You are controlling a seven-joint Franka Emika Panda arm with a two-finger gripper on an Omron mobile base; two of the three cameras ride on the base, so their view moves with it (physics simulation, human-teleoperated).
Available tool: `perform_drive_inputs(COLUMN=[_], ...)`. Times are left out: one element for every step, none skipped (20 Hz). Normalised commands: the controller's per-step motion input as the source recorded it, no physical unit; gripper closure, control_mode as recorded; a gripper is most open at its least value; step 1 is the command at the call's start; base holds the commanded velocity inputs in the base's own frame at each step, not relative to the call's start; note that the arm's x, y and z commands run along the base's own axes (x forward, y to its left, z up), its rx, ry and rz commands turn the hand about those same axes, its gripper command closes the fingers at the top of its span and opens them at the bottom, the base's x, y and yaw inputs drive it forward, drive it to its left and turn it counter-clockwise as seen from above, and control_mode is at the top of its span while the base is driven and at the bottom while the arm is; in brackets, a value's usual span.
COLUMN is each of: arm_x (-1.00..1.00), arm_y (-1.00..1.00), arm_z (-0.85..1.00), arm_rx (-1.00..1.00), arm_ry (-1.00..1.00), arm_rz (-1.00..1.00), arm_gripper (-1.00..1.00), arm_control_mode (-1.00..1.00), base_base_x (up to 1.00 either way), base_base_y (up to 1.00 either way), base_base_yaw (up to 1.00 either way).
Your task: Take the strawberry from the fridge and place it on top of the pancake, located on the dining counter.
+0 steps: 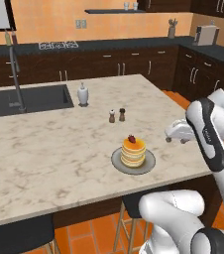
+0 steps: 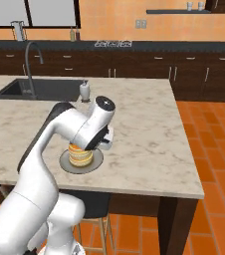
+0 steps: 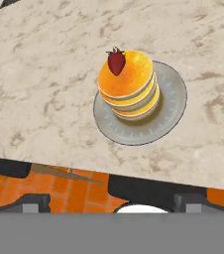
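The strawberry [image 3: 116, 61] lies on top of the pancake [image 3: 128, 84], near the stack's edge, with nothing gripping it. The stack stands on a round grey plate [image 3: 171, 106] near the front edge of the dining counter [image 1: 59, 149]. The strawberry [image 1: 132, 139] and pancake [image 1: 133, 151] also appear from the left base view. My gripper [image 1: 169, 135] hovers above and to the right of the plate, open and holding nothing. In the hand view its fingertips [image 3: 34, 202] stand wide apart, over the counter's edge. The arm covers part of the pancake [image 2: 79, 155] from the right base. The fridge is out of view.
Two small shakers [image 1: 116, 115] and a white dispenser bottle [image 1: 83, 94] stand behind the plate. A sink [image 1: 27, 99] with a tall faucet [image 1: 14, 74] is set into the counter's far left. Dark stools [image 1: 15, 233] sit under the front edge, over orange floor tiles.
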Motion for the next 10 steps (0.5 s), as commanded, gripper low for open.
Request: perform_drive_inputs(arm_x=[-0.41,-0.41,-0.44,-0.41,-0.29,0.0,0.0,0.0,0.0,0.0], arm_y=[0.0,0.0,0.0,0.0,0.0,-0.13,-0.13,-0.13,-0.1,-0.1], arm_z=[0.0,0.0,0.0,0.0,0.0,0.0,0.0,0.0,0.0,0.0], arm_rx=[-0.08,-0.11,-0.11,-0.12,-0.1,-0.05,-0.01,0.0,0.0,0.0], arm_ry=[-0.19,-0.26,-0.3,-0.35,-0.34,-0.3,-0.24,-0.18,-0.14,-0.08], arm_rz=[0.06,0.06,0.06,0.07,0.07,0.14,0.15,0.13,0.13,0.11], arm_gripper=[-1.0,-1.0,-1.0,-1.0,-1.0,-1.0,-1.0,-1.0,-1.0,-1.0], arm_control_mode=[-1.0,-1.0,-1.0,-1.0,-1.0,-1.0,-1.0,-1.0,-1.0,-1.0], base_base_x=[0.0,0.0,0.0,0.0,0.0,0.0,0.0,0.0,0.0,0.0], base_base_y=[0.0,0.0,0.0,0.0,0.0,0.0,0.0,0.0,0.0,0.0], base_base_yaw=[0.0,0.0,0.0,0.0,0.0,0.0,0.0,0.0,0.0,0.0])
